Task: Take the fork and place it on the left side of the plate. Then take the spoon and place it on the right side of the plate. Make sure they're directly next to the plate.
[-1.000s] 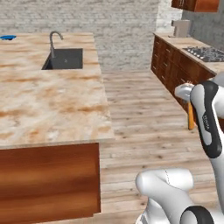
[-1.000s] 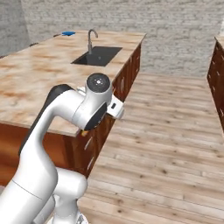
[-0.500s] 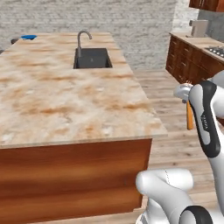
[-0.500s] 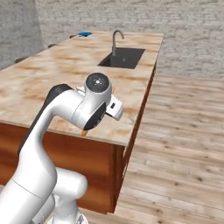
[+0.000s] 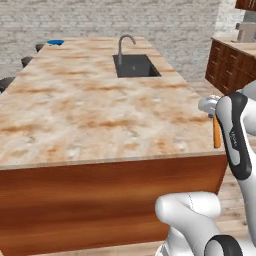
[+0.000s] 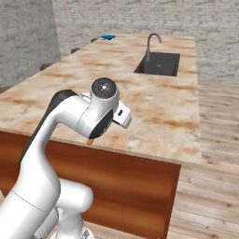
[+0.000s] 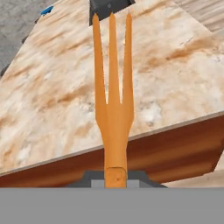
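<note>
My gripper (image 7: 116, 176) is shut on the handle of the orange-brown fork (image 7: 113, 100), whose three tines point out over the island counter. In the left base view the fork (image 5: 216, 133) hangs upright from the gripper (image 5: 214, 116), just off the counter's near right corner. Its orange tip (image 6: 89, 141) peeks out below the hand in the right base view. At the island's far left corner lies a flat blue thing (image 5: 55, 42), too small to tell whether it is the plate. The spoon is out of view.
The long marble island counter (image 5: 90, 115) stretches ahead, with a dark sink (image 5: 135, 65) and a curved tap (image 5: 125, 42) near its far end. Wooden cabinets (image 5: 227, 67) stand to the right across a plank floor. A brick wall closes the back.
The base has driven, so the whole scene has shifted and the island now lies squarely ahead. The fork stays in the shut gripper, and the arm keeps its pose.
</note>
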